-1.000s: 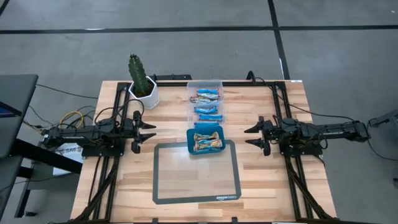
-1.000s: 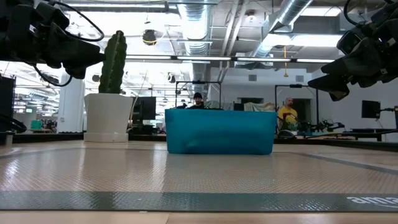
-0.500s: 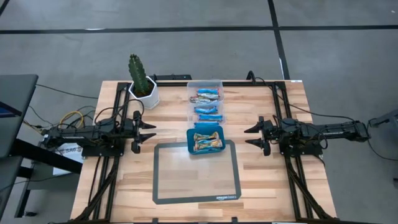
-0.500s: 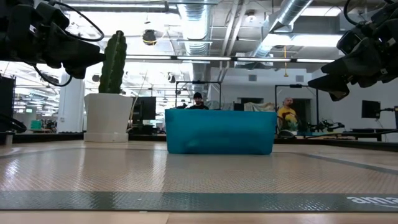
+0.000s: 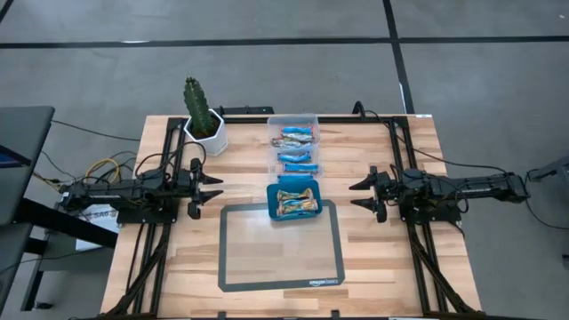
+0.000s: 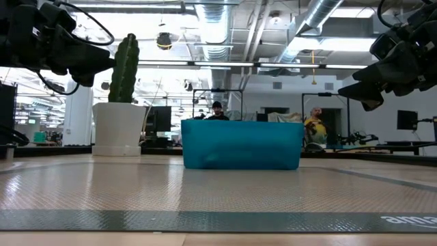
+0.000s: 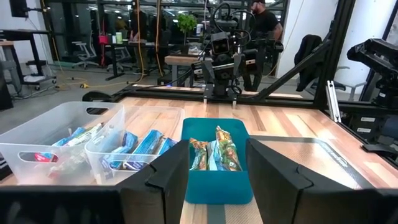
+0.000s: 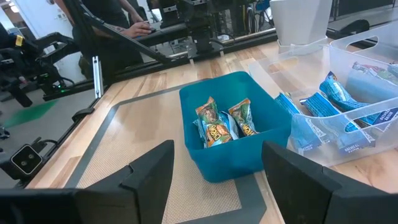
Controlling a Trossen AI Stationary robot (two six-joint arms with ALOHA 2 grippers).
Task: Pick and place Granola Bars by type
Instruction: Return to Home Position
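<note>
Both arms are pulled back to their own sides of the light wooden table point(image 5: 382, 267), well apart from the bins in the middle. The left gripper point(image 5: 219, 188) hangs over the left side with its two dark fingers spread and nothing between them. The right gripper point(image 5: 352, 196) mirrors it on the right side, fingers also apart and holding nothing. Each one points inward at the small teal rectangular bin point(image 5: 271, 201), which shows framed between the fingers in both wrist views.

As for the Granola Bars, they're split by type. The tan/gold-wrapped bars point(image 5: 297, 204) are piled inside the teal bin. The blue-and-white-wrapped bars point(image 5: 297, 136) lie in the clear plastic box point(image 5: 293, 116) right behind it, toward the far edge of the table. The two containers sit just beside each other, though it's hard to say if they actually touch.

The teal bin sits at the far edge of the grey-bordered rectangular mat point(image 5: 280, 253), overlapping its border. A green cactus in a white pot point(image 5: 203, 116) stands upright at the far left of the table, near the clear box but apart from it.
</note>
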